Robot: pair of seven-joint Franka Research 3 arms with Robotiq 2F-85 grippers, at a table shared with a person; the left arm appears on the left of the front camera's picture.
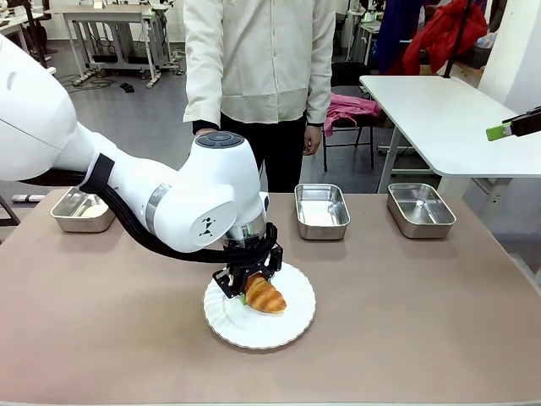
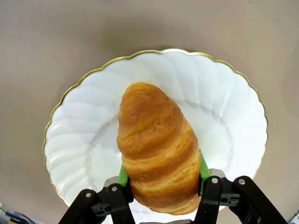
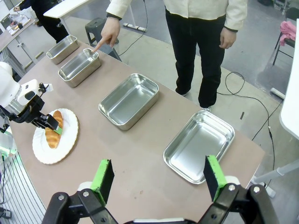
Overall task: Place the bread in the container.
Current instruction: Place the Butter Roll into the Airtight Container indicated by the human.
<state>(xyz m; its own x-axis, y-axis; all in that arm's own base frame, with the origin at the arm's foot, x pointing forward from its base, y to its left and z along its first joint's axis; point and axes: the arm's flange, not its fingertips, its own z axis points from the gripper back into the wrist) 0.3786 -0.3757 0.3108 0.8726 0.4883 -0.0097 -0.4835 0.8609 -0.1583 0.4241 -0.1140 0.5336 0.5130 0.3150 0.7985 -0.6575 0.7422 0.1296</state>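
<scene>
Wide brown tabletop (image 1: 101, 338), and the left arm (image 1: 169, 203) reaches across the middle of it, bent down over the near side. Across the far edge stands the person (image 1: 258, 59). In the right wrist view one hand (image 3: 106, 36) points a finger down at the rim of a steel tray. I take that tray as the container (image 3: 78, 69), second along the row of four.

The white scalloped plate (image 1: 221, 326) sits on the near side, with the container beyond it toward the person and a little to the robot's left. In the front view the arm hides that tray.

The bread (image 2: 156, 149) is over the plate. I can't say if its far end is touching the plate or just off it. Its long axis runs straight out from the left claw (image 2: 162, 171), in line with the fingers, with the rounded end farthest away. The left claw is pinching the bread across its width near the close end, a green pad (image 2: 122, 175) pressed in on each flank.

The right claw (image 3: 159, 179) hangs spread and empty above the tabletop's other end, well apart, so the left arm is the nearer one. My read of the coming move: lift, then carry away and slightly left.
</scene>
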